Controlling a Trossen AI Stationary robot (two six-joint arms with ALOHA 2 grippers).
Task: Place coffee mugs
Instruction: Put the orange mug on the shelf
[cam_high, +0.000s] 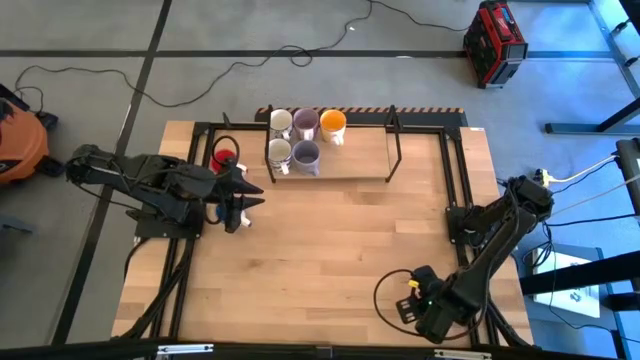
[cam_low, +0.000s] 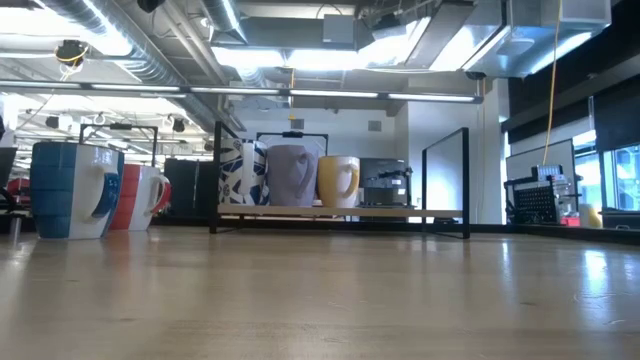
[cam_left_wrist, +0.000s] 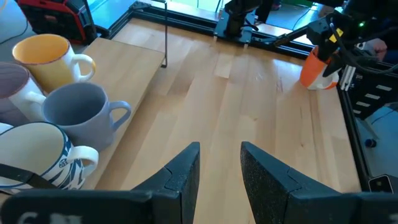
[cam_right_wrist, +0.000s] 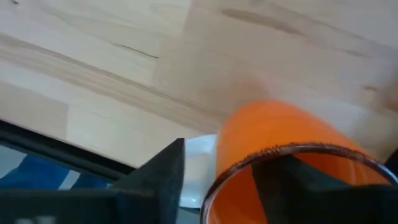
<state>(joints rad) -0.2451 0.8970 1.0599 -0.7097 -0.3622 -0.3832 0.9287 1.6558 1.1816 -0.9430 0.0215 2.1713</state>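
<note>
On the wooden table (cam_high: 330, 250), the right tool (cam_right_wrist: 230, 180) is closing on an orange mug (cam_right_wrist: 280, 149); the left tool (cam_left_wrist: 217, 168) is open.

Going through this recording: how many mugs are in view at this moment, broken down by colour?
White mugs: 2
Lavender mugs: 2
Yellow-orange mug: 1
Orange mug, at the right gripper: 1
Red mug: 1
Blue mug: 1
Total: 8
</note>
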